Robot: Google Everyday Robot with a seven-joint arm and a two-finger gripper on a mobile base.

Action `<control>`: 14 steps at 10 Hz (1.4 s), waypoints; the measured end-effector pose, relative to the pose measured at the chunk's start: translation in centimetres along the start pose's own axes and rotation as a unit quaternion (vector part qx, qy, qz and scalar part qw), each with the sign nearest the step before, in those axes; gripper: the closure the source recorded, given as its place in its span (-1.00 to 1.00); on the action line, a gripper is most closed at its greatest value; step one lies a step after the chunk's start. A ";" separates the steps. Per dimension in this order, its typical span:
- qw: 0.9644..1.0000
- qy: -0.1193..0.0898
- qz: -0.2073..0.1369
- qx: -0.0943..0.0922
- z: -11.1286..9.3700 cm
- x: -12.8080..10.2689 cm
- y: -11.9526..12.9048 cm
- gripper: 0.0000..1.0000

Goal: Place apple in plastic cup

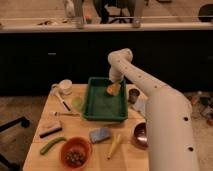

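Note:
The apple (113, 89), small and orange with a yellowish patch, lies in the back right part of the green tray (102, 106). My gripper (114, 83) hangs straight down over it from the white arm, open, with its tips right at the top of the fruit. I cannot tell whether they touch it. The plastic cup (77, 103), short and pale yellow-green, stands on the table just left of the tray, apart from the gripper.
A white mug (65, 86) stands behind the cup and a grey metal cup (133, 95) right of the tray. Nearer the front are an orange bowl (76, 152), a dark bowl (140, 135), a blue sponge (100, 134), a yellow banana-like item (114, 146) and a green vegetable (52, 145).

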 end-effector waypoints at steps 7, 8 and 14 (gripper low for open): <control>0.999 0.004 -0.022 -0.031 2.0 -0.7 -1.2 -0.60; 0.999 0.006 -0.025 -0.037 2.3 -0.8 -1.1 -0.60; 0.999 0.002 -0.003 -0.054 3.3 0.7 -0.6 -0.60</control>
